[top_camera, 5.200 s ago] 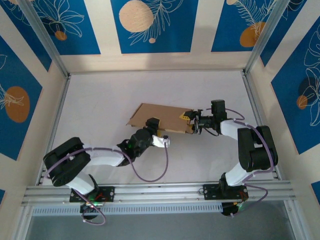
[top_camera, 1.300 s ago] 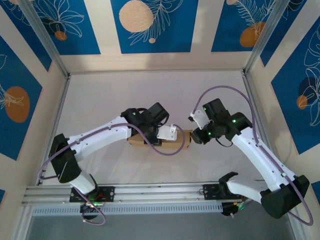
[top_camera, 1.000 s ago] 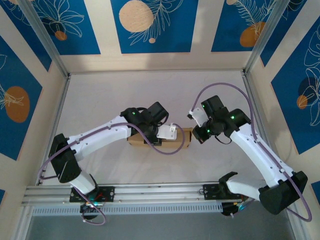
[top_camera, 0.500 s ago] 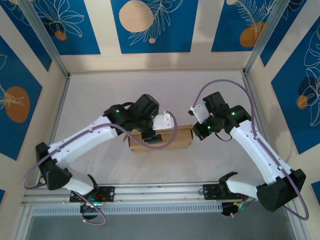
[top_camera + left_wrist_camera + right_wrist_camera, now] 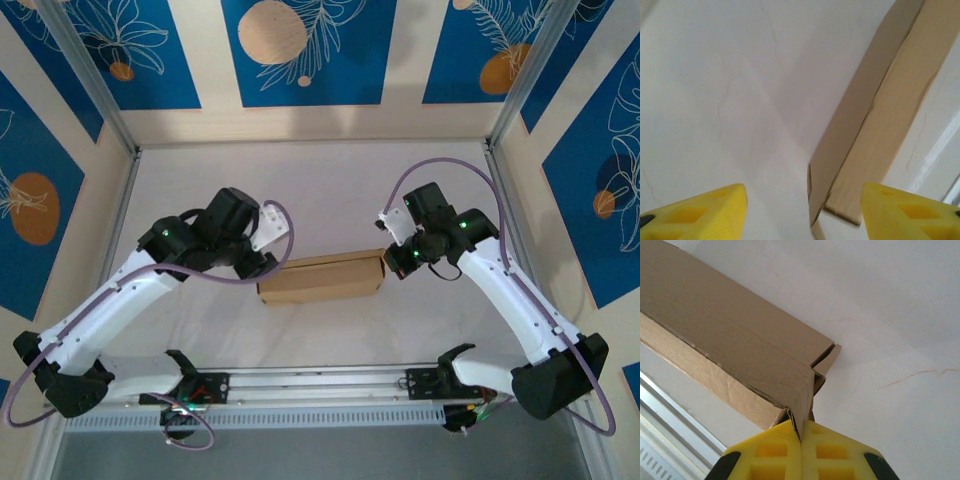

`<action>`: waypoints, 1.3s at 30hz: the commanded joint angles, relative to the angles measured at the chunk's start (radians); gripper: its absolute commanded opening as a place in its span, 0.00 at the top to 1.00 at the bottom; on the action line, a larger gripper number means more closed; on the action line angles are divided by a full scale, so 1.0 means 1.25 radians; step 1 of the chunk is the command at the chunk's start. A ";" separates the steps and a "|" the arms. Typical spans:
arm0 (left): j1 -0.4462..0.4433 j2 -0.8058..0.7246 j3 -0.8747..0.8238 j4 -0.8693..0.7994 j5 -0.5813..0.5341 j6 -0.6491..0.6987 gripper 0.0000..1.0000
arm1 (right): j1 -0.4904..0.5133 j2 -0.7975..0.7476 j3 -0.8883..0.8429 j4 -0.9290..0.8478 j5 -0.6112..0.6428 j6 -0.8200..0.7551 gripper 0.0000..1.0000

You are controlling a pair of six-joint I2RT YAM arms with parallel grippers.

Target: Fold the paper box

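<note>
I work inside a booth whose walls [image 5: 300,50] carry blue panels with orange discs and white leaf drawings, set between cream strips, with bare metal posts [image 5: 85,75] slanting up at the corners. The desk [image 5: 200,190] under me is plain white and matte, with a few faint hairline marks showing in the wrist views. A metal rail [image 5: 320,385] runs along its near edge, where both my arms are bolted. Near the middle of the desk lies the paper box [image 5: 322,277], a long, shallow shape of brown cardboard folded up closed. Its long side runs roughly along the near edge, and its right end sits slightly farther from me than its left. My right tool [image 5: 392,266] is at the box's right end. In the right wrist view its yellow fingers [image 5: 770,450] are pressed together with a thin cardboard flap of that end pinched between them, so it is gripping the box there. Beside the pinched flap, the end panel gapes slightly, and a dark slit shows at the corner. My left tool [image 5: 258,264] hangs just off the box's left end, on its far side. In the left wrist view its two yellow fingertips [image 5: 715,205] stand wide apart, so it is open and holds nothing. The box's end corner sits in the gap ahead of them, and I cannot see either finger touching it. Purple cables [image 5: 430,175] loop from both wrists.
</note>
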 commanded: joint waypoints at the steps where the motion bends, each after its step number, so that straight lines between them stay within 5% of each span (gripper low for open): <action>1: 0.024 -0.054 -0.045 -0.079 0.012 -0.087 0.38 | -0.001 -0.019 0.015 0.002 -0.006 0.010 0.98; 16: 0.090 -0.029 -0.101 -0.047 0.111 -0.242 0.60 | -0.003 -0.022 0.006 0.005 -0.004 0.016 0.98; 26: 0.092 -0.015 -0.141 -0.027 0.097 -0.245 0.64 | -0.003 -0.014 0.012 0.012 -0.007 0.023 0.98; 31: 0.092 0.004 -0.133 -0.021 0.093 -0.244 0.78 | -0.003 -0.010 0.010 0.014 -0.012 0.025 0.98; 39: 0.095 0.032 -0.137 0.003 0.114 -0.276 0.84 | -0.002 -0.011 0.021 0.019 -0.016 0.057 0.99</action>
